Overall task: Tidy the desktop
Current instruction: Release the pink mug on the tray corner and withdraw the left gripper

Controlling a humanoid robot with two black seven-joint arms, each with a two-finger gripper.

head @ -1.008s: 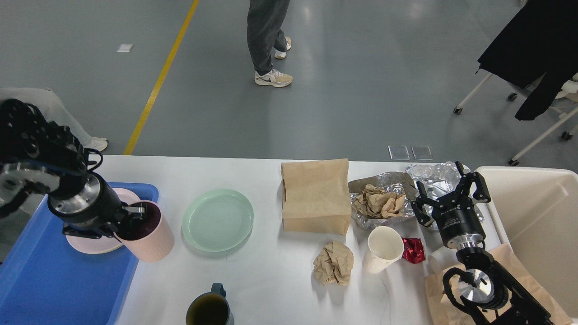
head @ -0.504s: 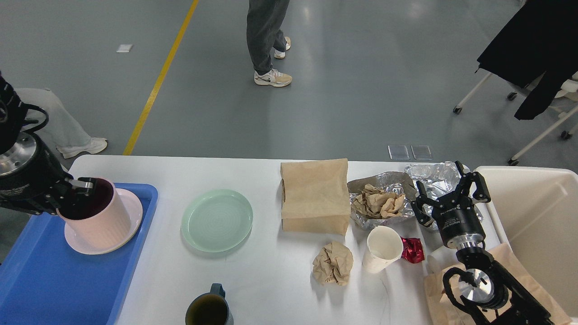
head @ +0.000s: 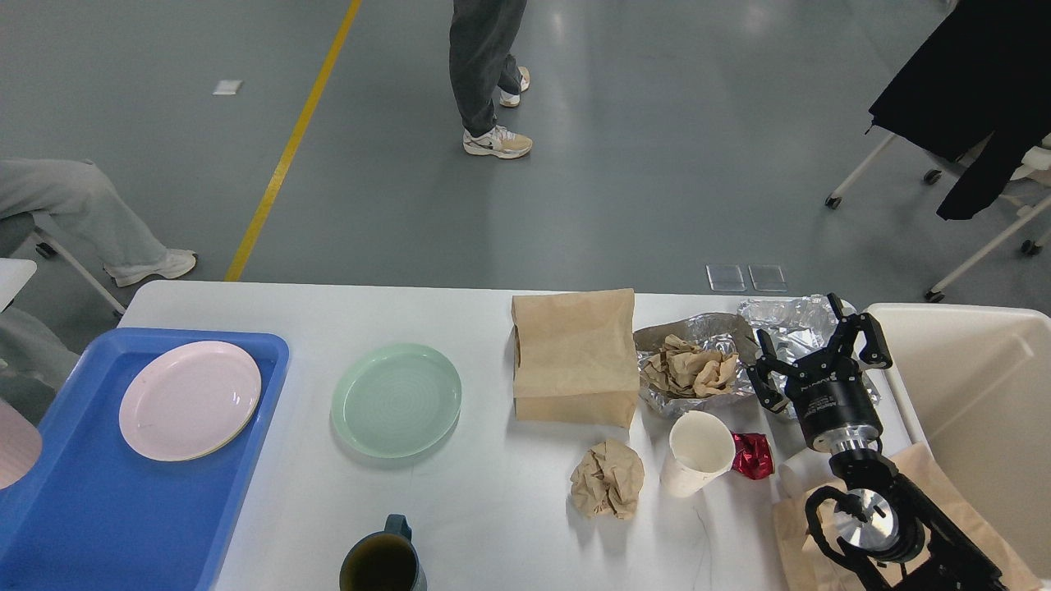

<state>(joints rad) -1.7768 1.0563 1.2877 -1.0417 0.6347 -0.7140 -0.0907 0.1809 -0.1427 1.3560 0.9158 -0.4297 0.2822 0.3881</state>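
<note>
Right claw [head: 817,355] at right of frame, spread wide and empty over the crumpled foil [head: 788,316], placed near the cream bin [head: 977,386] for discarding. Left claw out of view; table [head: 493,525] cluttered.

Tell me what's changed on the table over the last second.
The left arm carried the pink cup leftward, past the pink plate in the blue tray; now only the cup's edge shows at the frame's left border, and the left end effector is out of view. The right end effector, green plate, paper bag and white paper cup on the desktop stayed put.
</note>
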